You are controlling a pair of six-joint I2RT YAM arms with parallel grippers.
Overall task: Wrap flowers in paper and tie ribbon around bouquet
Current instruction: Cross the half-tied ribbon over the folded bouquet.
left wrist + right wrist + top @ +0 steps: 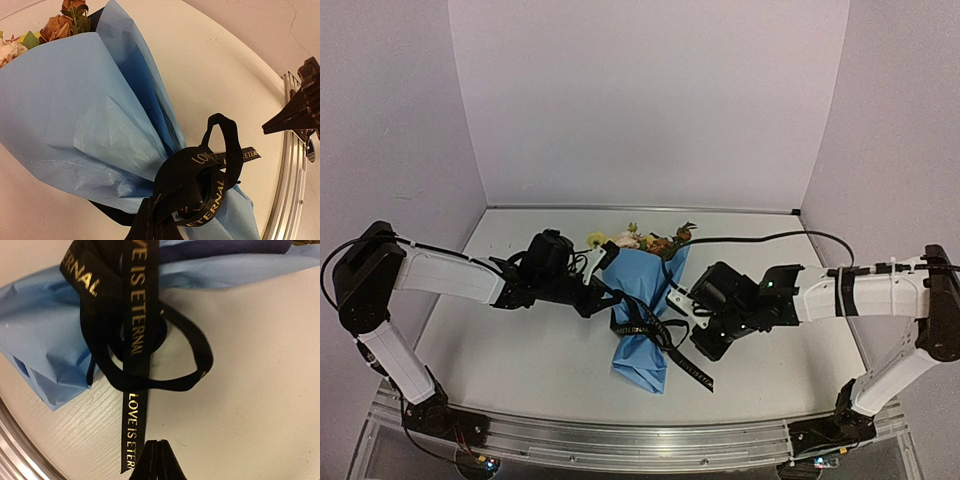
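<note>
White tabletop (520, 340), pale lilac walls (650, 100); bouquet (642, 362) lying centre; left end effector (602, 296), right end effector (160, 461) pressed together.

We are looking at soft, even light falling from above in the top view, leaving only faint shadows on the table (520, 340) and washing the walls pale lilac. Both wrist views are taking on a warmer cast. The paper (75, 100) is darkening in its folds, the rail (292, 200) is bowing at the right edge, and the ribbon (137, 340) is blurring slightly toward the upper edge.
</note>
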